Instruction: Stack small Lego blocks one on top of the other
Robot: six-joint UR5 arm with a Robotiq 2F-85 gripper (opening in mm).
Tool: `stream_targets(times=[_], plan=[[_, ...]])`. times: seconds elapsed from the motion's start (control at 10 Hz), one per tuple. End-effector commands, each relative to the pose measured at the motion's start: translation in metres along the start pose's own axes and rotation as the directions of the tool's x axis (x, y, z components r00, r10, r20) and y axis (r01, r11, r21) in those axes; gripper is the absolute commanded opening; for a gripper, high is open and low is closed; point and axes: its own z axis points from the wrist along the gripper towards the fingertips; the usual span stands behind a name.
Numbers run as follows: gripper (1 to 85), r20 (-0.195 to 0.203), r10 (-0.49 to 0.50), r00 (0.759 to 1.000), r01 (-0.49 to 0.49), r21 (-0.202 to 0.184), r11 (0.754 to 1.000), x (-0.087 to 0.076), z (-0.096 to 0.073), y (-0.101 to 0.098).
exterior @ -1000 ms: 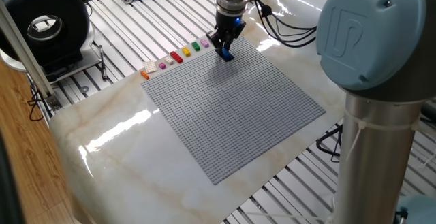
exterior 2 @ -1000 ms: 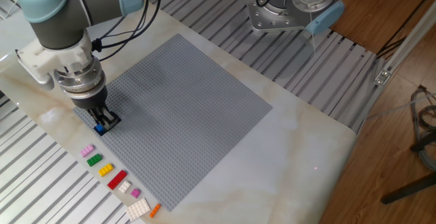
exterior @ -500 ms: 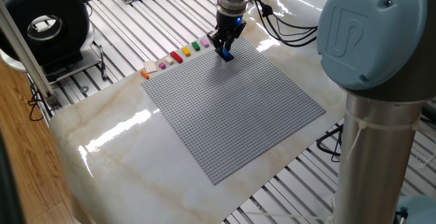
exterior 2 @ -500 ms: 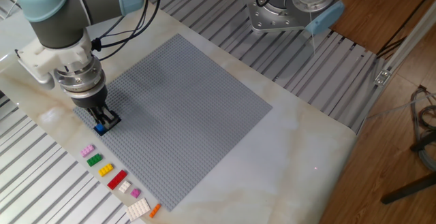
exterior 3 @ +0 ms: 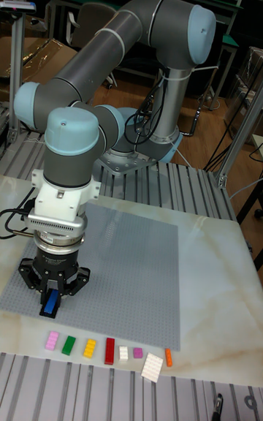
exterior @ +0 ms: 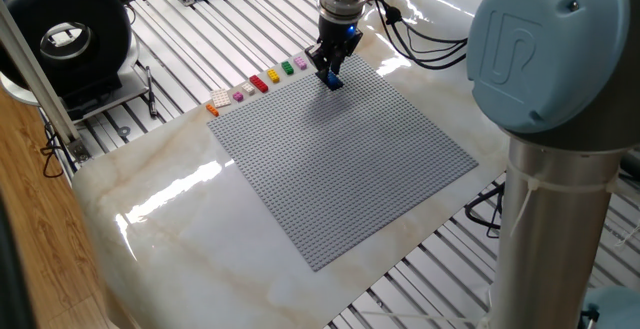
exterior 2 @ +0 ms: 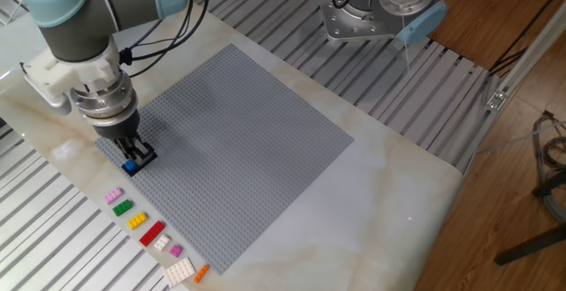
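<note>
One big grey baseplate [exterior: 340, 159] fills part of my view, lying flat on the marble tabletop [exterior: 150, 199], and I've got the arm [exterior 3: 109, 41] reaching over its near-left corner in the tall view. No bins or trays on my screens, so every loose brick sits straight on the marble.

Gripper [exterior 3: 50, 302] is pointing straight down at the plate, fingers pinched on a blue brick [exterior 3: 50, 307] — I see it clearly as a blue sliver between the black fingers [exterior 2: 141, 152] in the other fixed view, right at the plate's edge region. Whether there's a dark navy brick under it I can't tell; the fingers cover that spot.

Off the plate, just beside its edge, I've got a row of loose pieces in a line: pink brick [exterior 3: 52, 340], green brick [exterior 3: 69, 346], yellow brick [exterior 3: 89, 348], the longer red brick [exterior 3: 109, 351], then a small white piece [exterior 3: 123, 353], a small purple-pink piece [exterior 3: 137, 353], a wider white plate [exterior 3: 152, 366] and the little orange brick [exterior 3: 168, 357] at the far end. All apart from each other, none stacked
</note>
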Motion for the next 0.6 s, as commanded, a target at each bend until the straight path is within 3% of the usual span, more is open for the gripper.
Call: stream_targets(times=[0.0,0.5], plan=[[32.3,0.017,0.011,1.000,-0.011,-0.010,1.000,-0.0046,0.0001,0.0012],[22.7,0.037,0.023,0.999,-0.023,0.000,1.000,-0.0089,0.0020,-0.0001]])
